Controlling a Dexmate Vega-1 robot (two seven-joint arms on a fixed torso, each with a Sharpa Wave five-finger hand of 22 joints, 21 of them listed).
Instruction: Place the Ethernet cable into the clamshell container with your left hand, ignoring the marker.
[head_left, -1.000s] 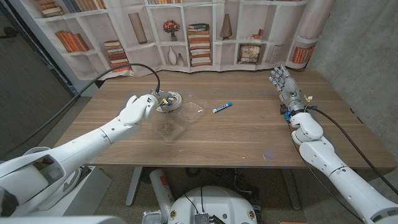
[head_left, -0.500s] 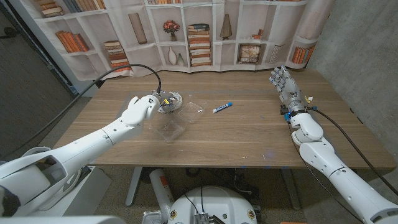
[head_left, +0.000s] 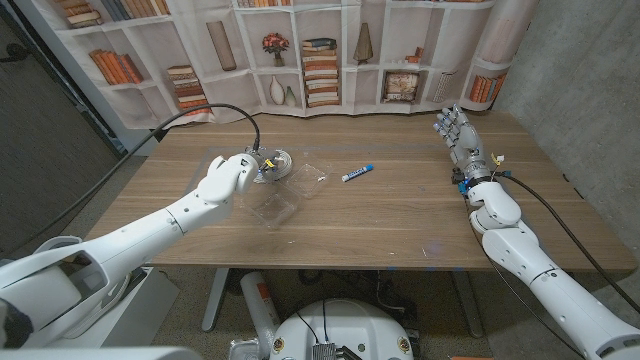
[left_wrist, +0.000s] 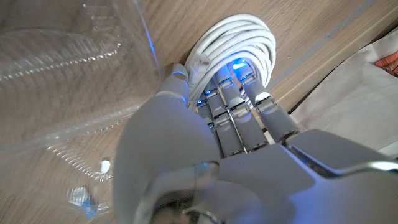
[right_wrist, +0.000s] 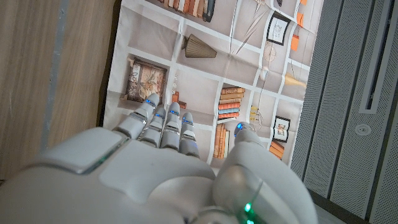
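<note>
Left wrist view shows your left hand (left_wrist: 205, 143) with its fingers (left_wrist: 233, 102) curled into the coiled white Ethernet cable (left_wrist: 249, 46), gripping it on the tabletop (left_wrist: 186, 25). The coil sits just beside the clear clamshell container (head_left: 283, 198), on its far left side, outside it. A blue-capped marker (head_left: 357, 172) lies to the container's right, apart from it. Your right hand (head_left: 462, 140) stands near the tabletop's right edge, well apart from the container, fingers straight and holding nothing.

White, smooth-shelled arms end in the grey-fingered left hand (head_left: 228, 178) and right hand (head_left: 456, 131), fingertips glowing blue; black cables trail from both wrists.
</note>
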